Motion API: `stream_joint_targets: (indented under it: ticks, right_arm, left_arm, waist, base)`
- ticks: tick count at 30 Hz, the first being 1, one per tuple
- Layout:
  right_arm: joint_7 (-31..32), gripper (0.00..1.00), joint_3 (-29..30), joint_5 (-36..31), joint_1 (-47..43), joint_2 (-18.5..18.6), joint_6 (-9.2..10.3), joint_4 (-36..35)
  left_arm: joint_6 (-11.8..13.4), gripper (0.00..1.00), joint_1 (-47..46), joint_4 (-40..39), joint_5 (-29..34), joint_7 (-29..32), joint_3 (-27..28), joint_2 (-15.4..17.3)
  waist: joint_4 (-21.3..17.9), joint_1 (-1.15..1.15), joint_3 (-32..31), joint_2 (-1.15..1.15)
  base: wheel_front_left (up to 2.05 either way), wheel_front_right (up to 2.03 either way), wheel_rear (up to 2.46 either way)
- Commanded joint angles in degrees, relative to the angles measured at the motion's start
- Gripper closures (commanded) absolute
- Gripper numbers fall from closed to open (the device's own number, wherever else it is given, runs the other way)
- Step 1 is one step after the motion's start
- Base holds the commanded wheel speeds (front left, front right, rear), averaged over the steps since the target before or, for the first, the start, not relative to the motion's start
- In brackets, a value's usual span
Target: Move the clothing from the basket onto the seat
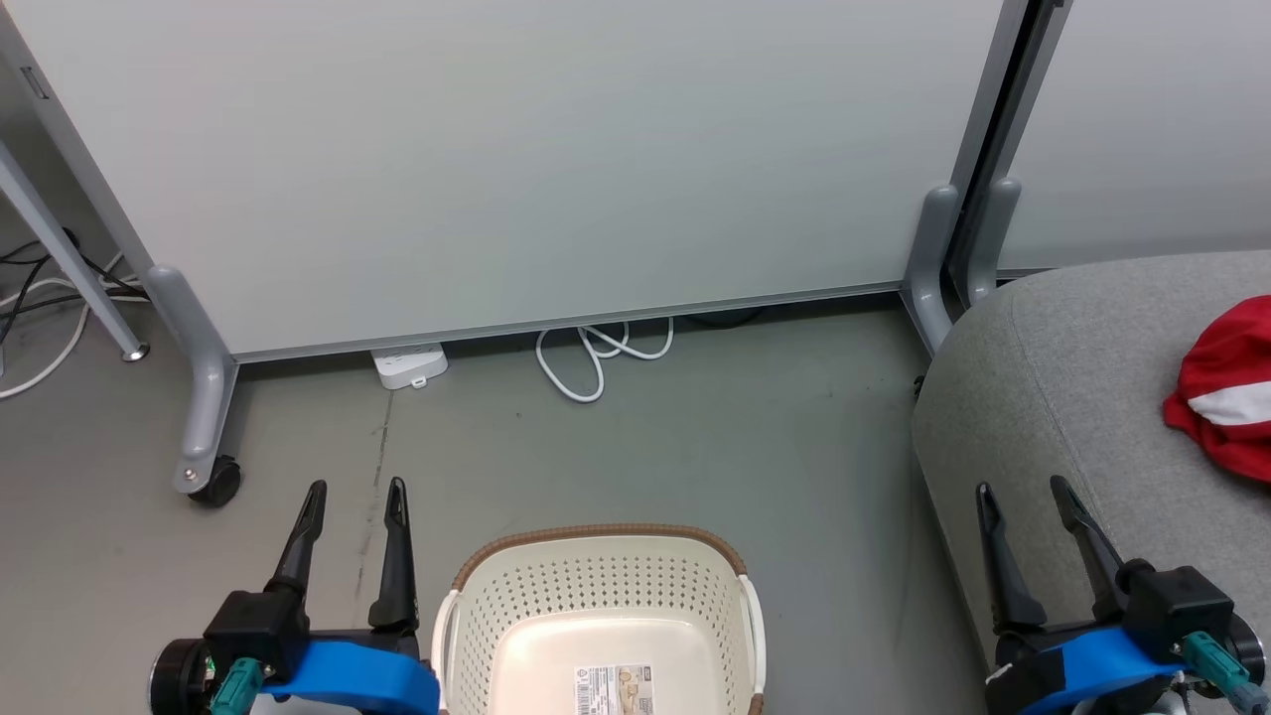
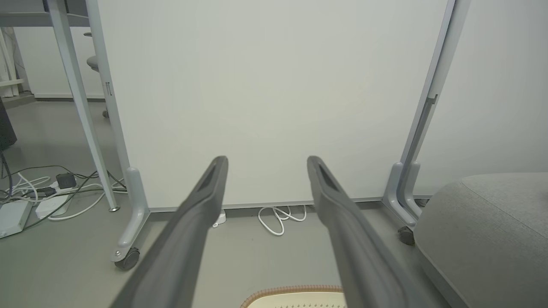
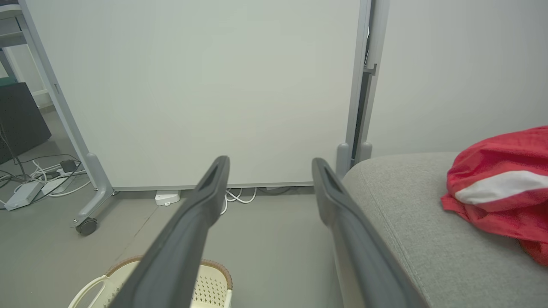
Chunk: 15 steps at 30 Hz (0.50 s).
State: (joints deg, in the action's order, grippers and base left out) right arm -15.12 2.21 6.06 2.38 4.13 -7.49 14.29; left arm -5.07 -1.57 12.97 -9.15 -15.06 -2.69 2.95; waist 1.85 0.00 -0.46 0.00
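Far left: loose cables (image 1: 40, 298) lie on the grey floor (image 1: 695, 447); next, the castor (image 1: 216, 484) at the foot of a pale partition panel (image 1: 546, 169); the left gripper (image 1: 357, 487) sits at lower left above the floor, its two dark fingers spread apart with nothing between them; just to its right the basket (image 1: 596, 586) stands on the floor, brown rim toward the panel, its bare bottom showing a label sticker (image 1: 614, 688); beyond it a white cable (image 1: 596, 362) loops at the panel's base; the right gripper (image 1: 1021, 487) sits at lower right, fingers likewise parted and holding nothing; the seat (image 1: 1053, 397), grey and rounded, stands well apart from the basket; the clothing (image 1: 1226, 387), red with a white stripe, lies bunched on the seat's top at the far right edge.
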Motion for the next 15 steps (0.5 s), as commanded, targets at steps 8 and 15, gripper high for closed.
stream_joint_targets:
  ticks: [8,15]
  right_arm:
    - [1.0,1.00,0.4,2.2,-0.5,-0.3,0.00,2.7]
    - [3.1,1.00,0.8,10.4,0.0,-0.4,0.00,2.4]
  left_arm:
    - [-0.1,1.00,1.2,2.7,-2.1,1.1,0.4,0.0]
    - [-0.3,1.00,0.5,2.5,-10.0,3.1,1.3,0.0]
  waist:
    - [0.0,0.00,0.0,0.00]
    - [-0.1,0.00,0.0,0.00]
  base:
    - [0.00,0.00,0.00]
    - [0.00,0.00,0.00]
